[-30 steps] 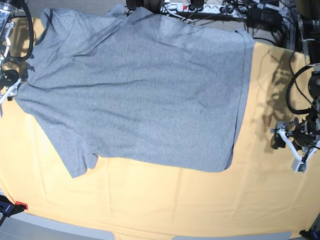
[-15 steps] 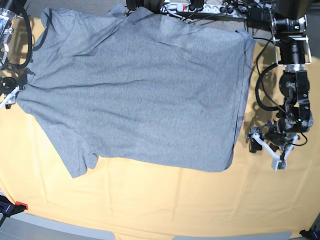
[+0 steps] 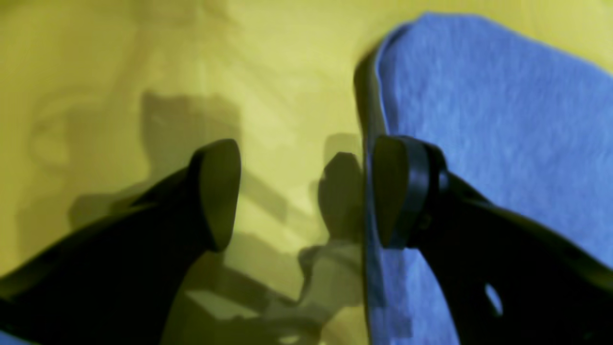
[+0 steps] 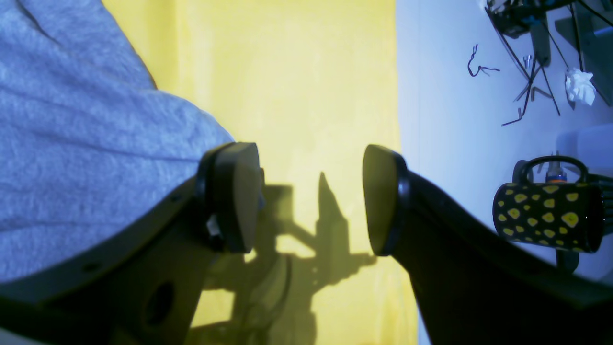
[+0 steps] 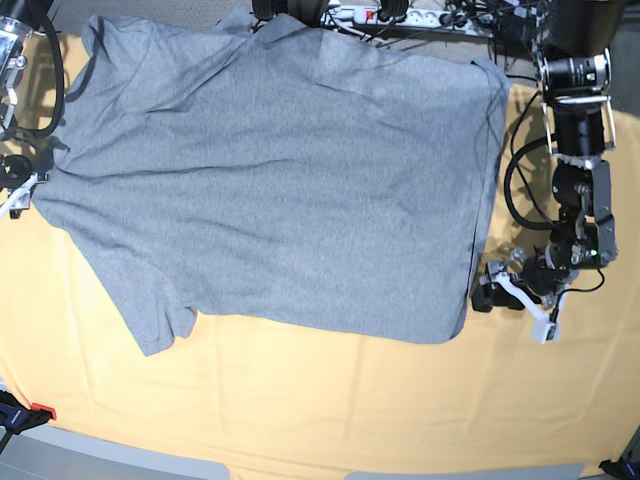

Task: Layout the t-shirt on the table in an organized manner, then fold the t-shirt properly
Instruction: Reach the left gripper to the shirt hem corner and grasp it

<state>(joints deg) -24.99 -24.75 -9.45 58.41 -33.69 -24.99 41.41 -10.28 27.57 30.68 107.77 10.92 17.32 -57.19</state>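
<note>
A wide table (image 5: 300,400) draped in pale yellow-orange cloth is filling almost the whole base view, with a strip of cables and a power strip (image 5: 395,14) running along the top edge. The t-shirt (image 5: 270,180) is lying flat across the upper and middle part of the frame, plain grey side up, its hem toward the right and one sleeve pointing to the lower left. Its top edge and the upper-left sleeve are bunched just inside the frame, so the collar is hard to make out.

The left gripper (image 5: 512,296) is sitting at the right of the base view, just beside the shirt's lower right corner. Its arm is reaching down from the upper right and bending toward the cloth. In the left wrist view the picture is blurred; the gripper (image 3: 306,191) is showing its jaws spread apart with bare table between them, and the right-hand pad is hovering at the very edge of the shirt (image 3: 503,124). It is not touching the fabric.

The right gripper (image 5: 14,190) is mostly cut off at the left edge of the base view. Its wrist view shows the gripper (image 4: 311,199) with jaws standing apart over yellow cloth, holding nothing, the shirt (image 4: 81,143) at upper left. A black mug with yellow spots (image 4: 546,215) is standing off the table at the right.
</note>
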